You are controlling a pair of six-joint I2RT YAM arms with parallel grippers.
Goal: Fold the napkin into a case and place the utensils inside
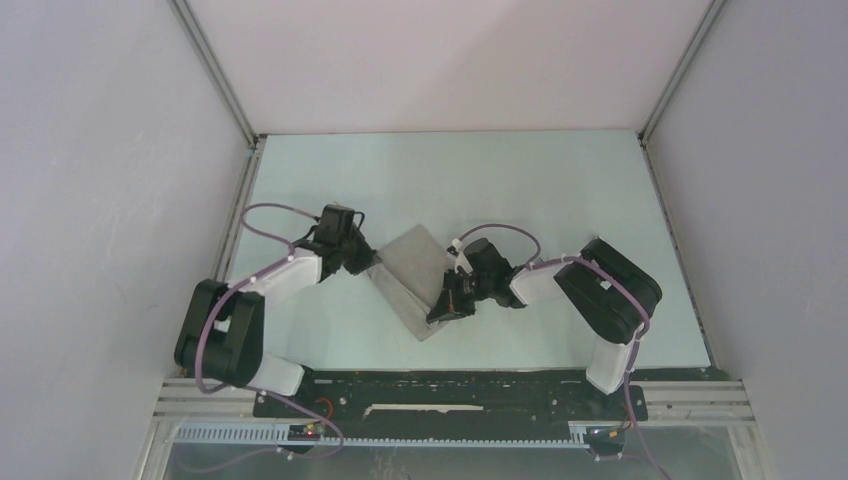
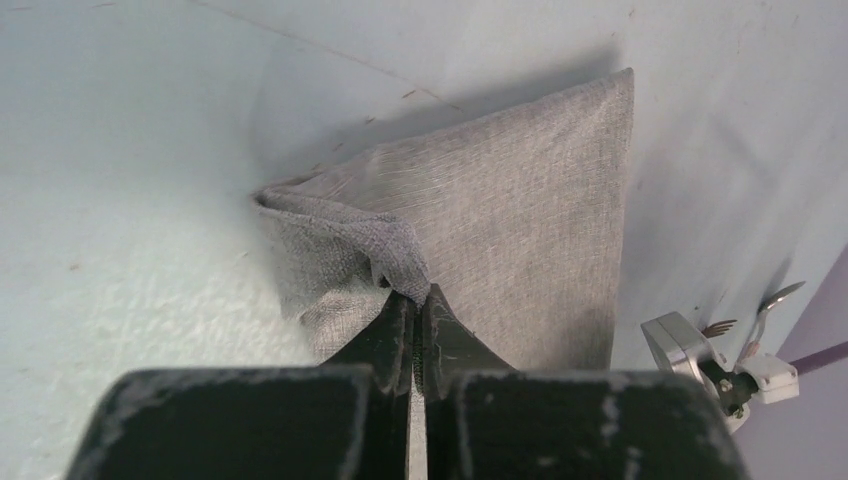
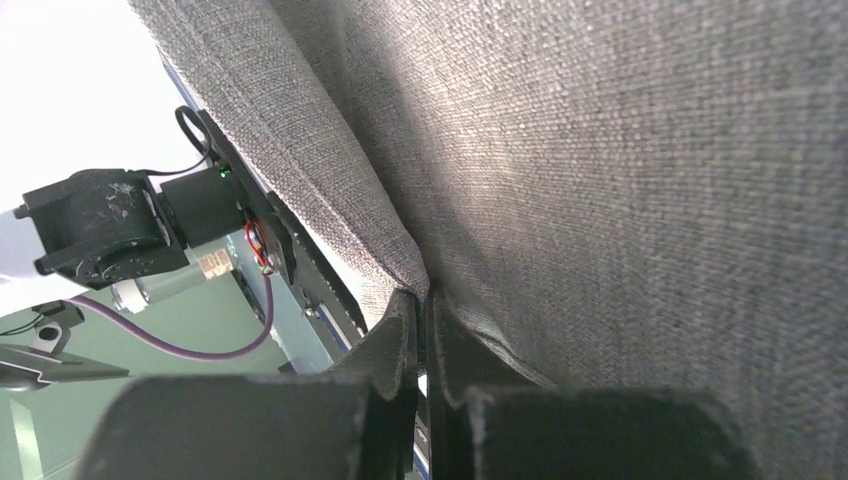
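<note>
The grey-beige napkin (image 1: 412,272) lies mid-table, folded into a broad slanted shape; no narrow case is in view. My left gripper (image 1: 372,263) is at its left corner, shut on a raised, bunched fold of the napkin (image 2: 520,200) at the left gripper tips (image 2: 420,296). My right gripper (image 1: 447,302) is at its right edge. There the napkin (image 3: 620,150) fills the wrist view, and the right gripper (image 3: 424,300) is shut on its hem. The utensils show only past the cloth in the left wrist view: fork tines (image 2: 718,327) and a spoon (image 2: 776,296).
The right arm's wrist hardware (image 2: 690,345) sits just in front of the utensils. A black rail (image 1: 440,385) with the arm bases runs along the near edge. The left arm's base (image 3: 100,225) and a purple cable (image 3: 190,345) show in the right wrist view. Walls enclose the table on three sides.
</note>
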